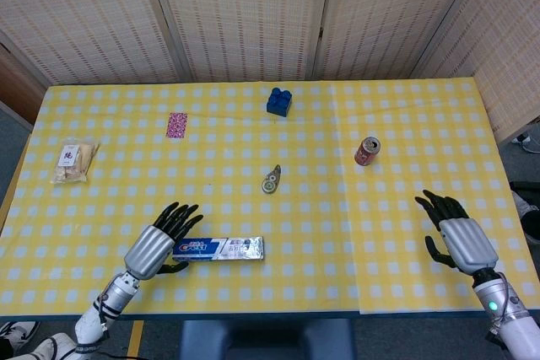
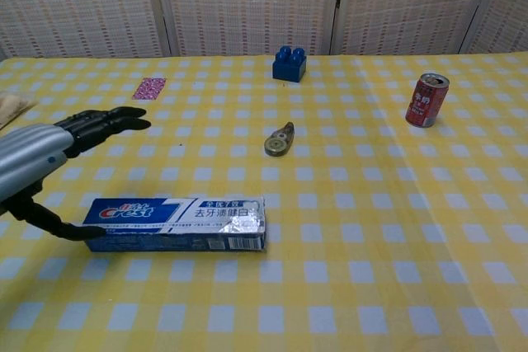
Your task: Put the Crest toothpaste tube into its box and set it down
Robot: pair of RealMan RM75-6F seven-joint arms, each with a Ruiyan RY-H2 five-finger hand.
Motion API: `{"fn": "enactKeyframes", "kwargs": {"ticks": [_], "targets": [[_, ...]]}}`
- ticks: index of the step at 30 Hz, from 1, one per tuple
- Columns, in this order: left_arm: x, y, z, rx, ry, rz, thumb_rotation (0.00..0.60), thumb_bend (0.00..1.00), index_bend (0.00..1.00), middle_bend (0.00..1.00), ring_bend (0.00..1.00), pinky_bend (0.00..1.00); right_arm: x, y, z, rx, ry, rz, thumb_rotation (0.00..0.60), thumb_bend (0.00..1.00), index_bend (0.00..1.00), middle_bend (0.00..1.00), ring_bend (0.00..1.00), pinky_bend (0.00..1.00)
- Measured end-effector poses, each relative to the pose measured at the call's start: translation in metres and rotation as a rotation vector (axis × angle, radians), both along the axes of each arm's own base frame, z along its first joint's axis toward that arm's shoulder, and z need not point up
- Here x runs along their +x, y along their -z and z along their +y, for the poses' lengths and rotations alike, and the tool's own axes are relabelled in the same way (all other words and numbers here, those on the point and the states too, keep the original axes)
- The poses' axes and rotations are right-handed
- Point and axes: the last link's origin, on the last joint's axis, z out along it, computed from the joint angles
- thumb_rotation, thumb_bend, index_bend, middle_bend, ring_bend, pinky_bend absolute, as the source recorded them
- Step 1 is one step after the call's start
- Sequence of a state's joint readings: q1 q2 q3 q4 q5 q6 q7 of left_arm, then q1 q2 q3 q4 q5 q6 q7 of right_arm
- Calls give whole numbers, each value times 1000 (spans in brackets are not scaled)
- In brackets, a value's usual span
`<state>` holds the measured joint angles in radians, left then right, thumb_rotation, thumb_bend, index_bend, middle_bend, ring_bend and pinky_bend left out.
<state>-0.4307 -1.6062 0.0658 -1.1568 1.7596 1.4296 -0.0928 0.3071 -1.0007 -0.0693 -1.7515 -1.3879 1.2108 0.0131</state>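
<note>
- Crest box (image 2: 175,224) is lying flat on the table (image 1: 405,124) near the front edge, so this looks like the set-down step wrapping up.
- Left hand (image 1: 159,241) is sitting beside its end, fingers spread, gripping nothing.
- Right hand (image 1: 451,233) is hovering empty, fingers apart.
- Next I'm guessing just pulling clear.

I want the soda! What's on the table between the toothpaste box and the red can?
A small grey correction-tape roller lies on the yellow checked tablecloth roughly between the blue-and-white Crest toothpaste box and the red soda can, as the head view shows.
</note>
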Motion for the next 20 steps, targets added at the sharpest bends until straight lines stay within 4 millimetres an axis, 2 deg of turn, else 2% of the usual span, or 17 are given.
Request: {"fn": "enactKeyframes", "kwargs": {"ticks": [2, 4, 8, 11, 14, 20], "targets": [[-7, -23, -6, 48, -15, 9, 600, 130, 0, 0, 0, 0, -2, -5, 4, -32, -6, 37, 600, 592, 0, 0, 0, 0], [-16, -46, -14, 89, -51, 18, 600, 133, 0, 0, 0, 0, -5, -11, 9, -69, -13, 85, 600, 524, 0, 0, 0, 0], [-45, -102, -46, 189, -227, 49, 600, 133, 0, 0, 0, 0, -11, -22, 23, -145, -20, 175, 600, 419, 0, 0, 0, 0], [-65, -131, -74, 259, -373, 91, 600, 133, 0, 0, 0, 0, -16, -27, 36, -192, -31, 223, 600, 388, 0, 0, 0, 0], [-67, -144, -85, 288, -406, 104, 600, 134, 0, 0, 0, 0, -15, -28, 43, -202, -65, 241, 600, 387, 0, 0, 0, 0], [-62, -146, -91, 271, -358, 105, 600, 134, 0, 0, 0, 0, -14, -27, 50, -190, -94, 207, 600, 387, 0, 0, 0, 0]]}}
